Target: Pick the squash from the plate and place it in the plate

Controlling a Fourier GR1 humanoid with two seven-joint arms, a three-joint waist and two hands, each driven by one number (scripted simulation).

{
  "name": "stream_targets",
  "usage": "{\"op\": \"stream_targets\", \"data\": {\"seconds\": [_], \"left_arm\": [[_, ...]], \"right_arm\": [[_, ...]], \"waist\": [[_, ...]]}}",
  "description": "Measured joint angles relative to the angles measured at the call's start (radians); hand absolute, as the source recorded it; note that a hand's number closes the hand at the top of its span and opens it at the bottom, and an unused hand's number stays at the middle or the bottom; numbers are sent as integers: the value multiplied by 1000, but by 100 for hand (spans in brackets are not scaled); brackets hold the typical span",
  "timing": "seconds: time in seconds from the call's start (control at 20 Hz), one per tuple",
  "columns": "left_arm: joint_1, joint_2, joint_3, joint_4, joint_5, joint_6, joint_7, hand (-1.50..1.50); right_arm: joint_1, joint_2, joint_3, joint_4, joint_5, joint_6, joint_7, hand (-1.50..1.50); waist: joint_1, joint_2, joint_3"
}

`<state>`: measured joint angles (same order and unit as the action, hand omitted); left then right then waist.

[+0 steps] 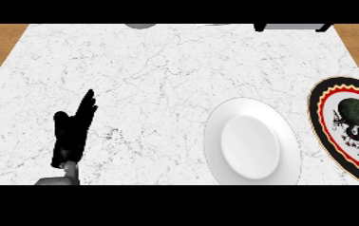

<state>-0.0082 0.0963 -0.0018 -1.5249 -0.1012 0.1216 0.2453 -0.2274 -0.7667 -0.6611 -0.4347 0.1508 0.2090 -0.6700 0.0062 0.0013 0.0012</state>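
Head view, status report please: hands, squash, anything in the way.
Left hand open, resting lower left, fingers up. Right hand not in view. Dark green squash on patterned red-and-black rimmed plate, right edge. Plain white round plate beside it, bare.

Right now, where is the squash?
In the head view the dark squash lies on the patterned plate at the counter's right edge, just right of the white plate; the left hand rests open far left.
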Motion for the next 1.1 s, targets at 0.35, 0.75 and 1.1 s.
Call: {"op": "stream_targets", "data": {"seconds": [0.35,0.75,1.1], "left_arm": [[1,-12,5,41,-3,-5,-38,0],[-26,-21,1,47,-19,6,-19,0],[-33,-13,16,55,-7,-8,-22,0]], "right_arm": [[-13,-68,-11,149,-13,-5,-91,-150],[-1,-113,-36,236,-48,-36,-130,-150],[15,-140,-39,270,-60,-52,-135,-150]], "waist": [[2,2,1],[3,3,2],[6,4,3]]}}
